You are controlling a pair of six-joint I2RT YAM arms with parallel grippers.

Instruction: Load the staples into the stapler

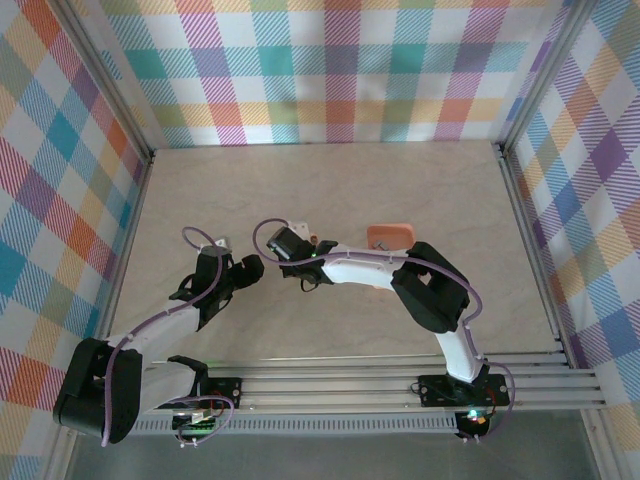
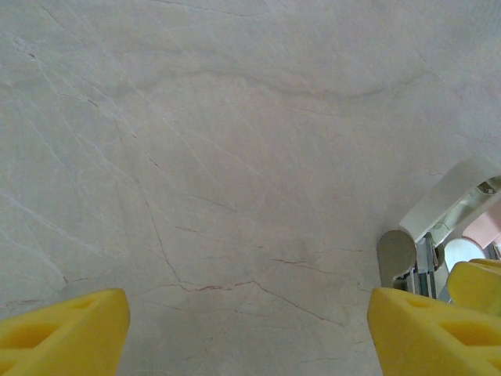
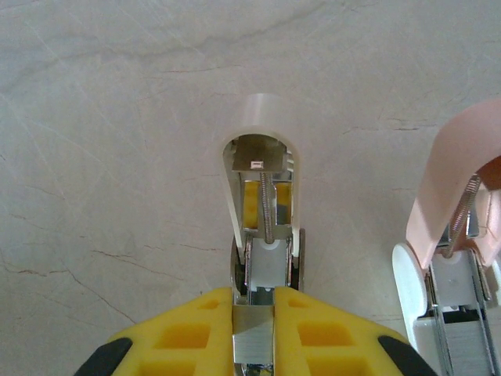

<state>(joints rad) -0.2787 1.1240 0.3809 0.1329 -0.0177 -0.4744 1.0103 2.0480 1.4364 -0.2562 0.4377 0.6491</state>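
Nearest the table's [image 1: 400, 180] front edge, the left gripper [image 2: 246, 313] hangs over bare surface, its yellow fingers [image 2: 66, 333] spread wide with nothing between them. The white stapler [image 2: 450, 196] sits just past its right finger, apart from it.

A little farther in, near the table's middle, the right gripper [image 3: 253, 301] is clamped on the silvery metal rear of that white stapler. The fingers meet tightly on either side of the metal part. The stapler points straight away from the fingertips, with its lid swung up and a thin spring showing inside.

Just to the right of it, not touching, lies a pink stapler [image 3: 458, 196]. It is also opened, and a grey ridged strip that looks like the staples [image 3: 462, 341] sits in its channel.

Farther back and to the right, an orange tray [image 1: 390, 235] rests on the table, well short of the rear edge.
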